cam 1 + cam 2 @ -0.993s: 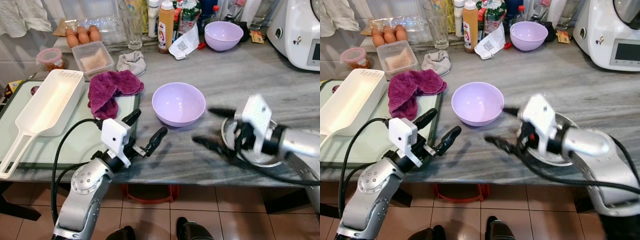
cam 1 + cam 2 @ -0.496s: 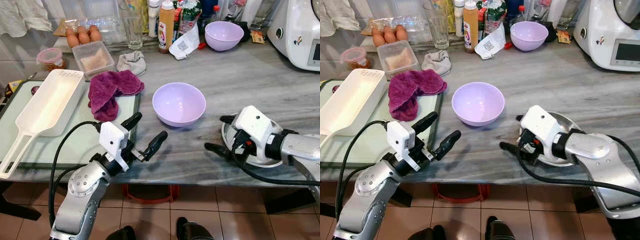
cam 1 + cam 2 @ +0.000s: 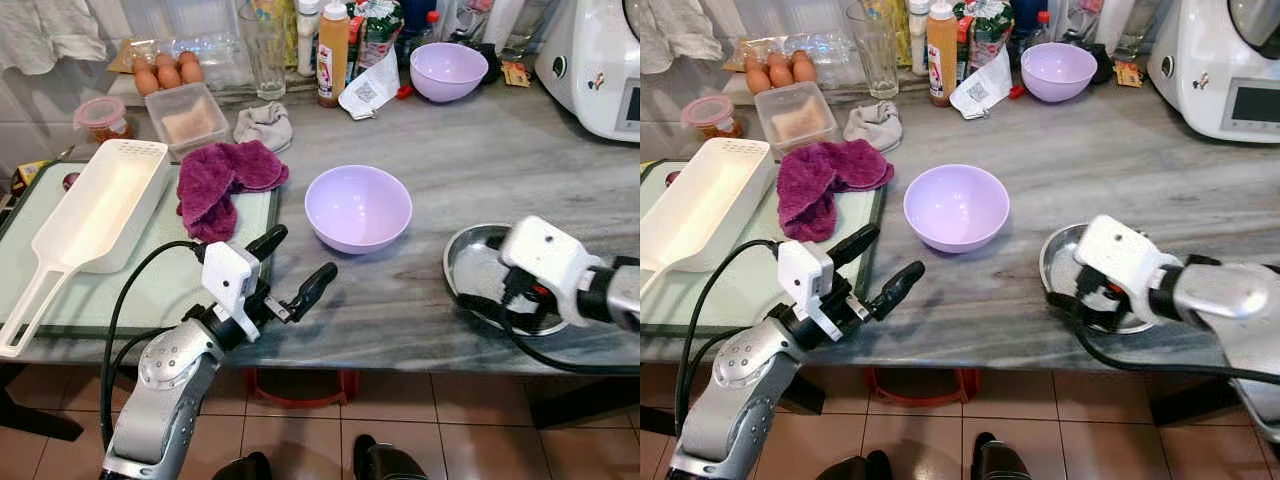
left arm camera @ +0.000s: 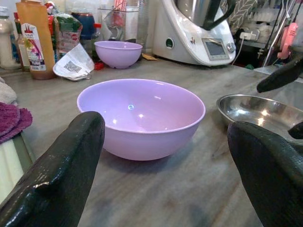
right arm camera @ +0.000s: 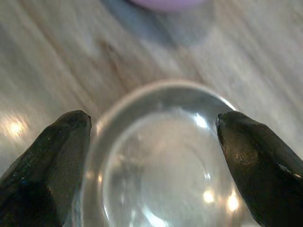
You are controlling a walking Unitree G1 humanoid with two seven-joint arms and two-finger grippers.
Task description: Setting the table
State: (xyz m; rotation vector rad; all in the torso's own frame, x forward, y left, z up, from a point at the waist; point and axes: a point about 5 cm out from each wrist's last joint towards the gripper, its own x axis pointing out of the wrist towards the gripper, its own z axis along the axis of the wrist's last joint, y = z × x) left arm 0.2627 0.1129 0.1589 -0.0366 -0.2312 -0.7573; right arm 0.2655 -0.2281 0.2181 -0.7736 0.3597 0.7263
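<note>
Round shiny steel dish (image 3: 480, 270), marble counter (image 3: 450, 160)

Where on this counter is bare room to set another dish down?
Bare grey marble lies between the near lilac plastic bowl, the far lilac bowl and the white kitchen machine. The back edge, around the bottles, is crowded.

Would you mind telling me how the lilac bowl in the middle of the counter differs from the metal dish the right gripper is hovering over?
The lilac bowl is matte, opaque and deep with steep walls; the metal dish is shiny, reflective and shallow. The bowl stands in front of the open left gripper, nothing over it, while the open right gripper hangs above the dish, its fingers spread across the rim. Both are round, upright, look empty and rest on the grey marble counter.
</note>
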